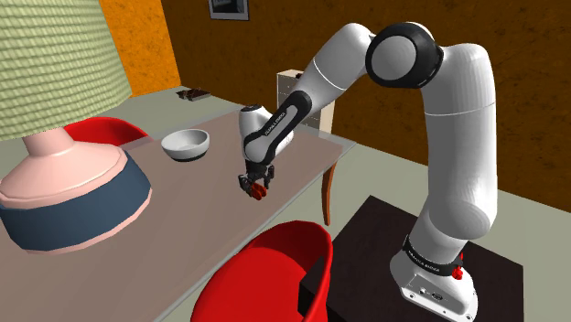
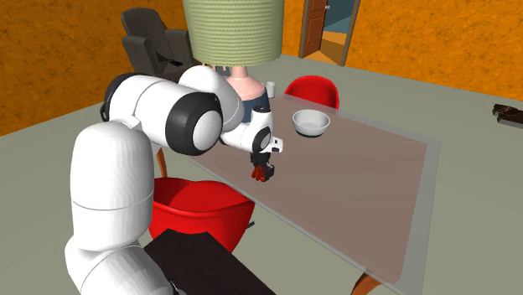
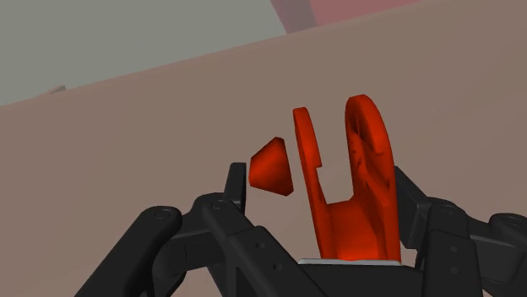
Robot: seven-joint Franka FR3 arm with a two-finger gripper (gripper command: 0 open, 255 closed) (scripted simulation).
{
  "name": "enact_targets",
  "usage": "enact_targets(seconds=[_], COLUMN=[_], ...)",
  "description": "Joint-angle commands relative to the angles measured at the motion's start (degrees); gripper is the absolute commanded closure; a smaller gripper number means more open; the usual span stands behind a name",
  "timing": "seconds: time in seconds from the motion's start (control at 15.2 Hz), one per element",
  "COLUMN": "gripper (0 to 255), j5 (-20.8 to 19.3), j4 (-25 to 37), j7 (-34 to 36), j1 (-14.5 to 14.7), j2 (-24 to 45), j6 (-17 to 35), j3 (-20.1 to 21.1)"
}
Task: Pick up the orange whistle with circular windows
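**A:** Where do our fingers (image 3: 237, 187) stand?

**B:** They pinch the orange-red whistle (image 3: 350, 194). We see a black tip pressed against each side of it, with no gap.

**A:** How does it lie in them?

**B:** Its long axis runs out along the fingers, away from the palm. Its two rounded walls are edge-on to us, and its cone-shaped end points toward one finger. So it sits between the tips, not ahead of them or off to one side.

**A:** Is it off the surface (image 1: 206, 215)?

**B:** We cannot tell. In the shoulder view the whistle is at the picture's middle, low over the brownish top, either touching it or just clear.

**A:** So what does our next move turn on?

**B:** We judge a straight rise with the wrist unturned, since the grip crosses the narrow way. The white bowl (image 1: 186, 144) sits up and left in that view, well apart, and the lamp (image 1: 64, 178) is farther left.
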Motion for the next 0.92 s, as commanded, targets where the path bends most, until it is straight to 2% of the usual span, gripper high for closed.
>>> enact_targets(seconds=[0.0, 0.86], gripper=[255, 255], j5=[0.2, 1.7], j4=[0.1, 1.4], j7=[0.0, -1.1], j1=[0.0, -0.5], j2=[-0.5, -7.5], j6=[-0.7, -9.1], j3=[0.1, 0.9])
